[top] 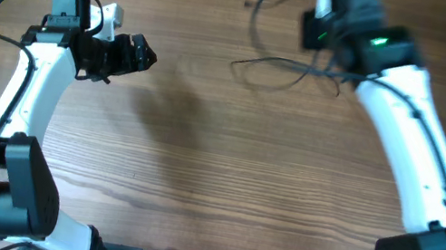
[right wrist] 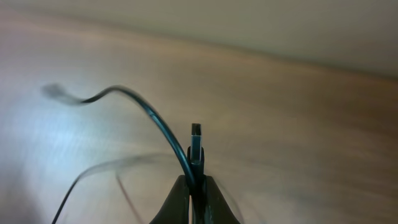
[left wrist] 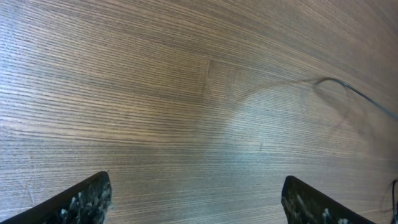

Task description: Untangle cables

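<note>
My right tool (right wrist: 196, 182) is clamped on 1 plug (right wrist: 196, 146) of the cables (top: 288, 67), which loop just beside it over the counter (top: 225, 162); my left tool (left wrist: 199, 198), well apart from it, stands spread.

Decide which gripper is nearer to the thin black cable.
Right. The right gripper is shut on the cable at its plug; the left gripper hangs open over the table, apart from it.
</note>
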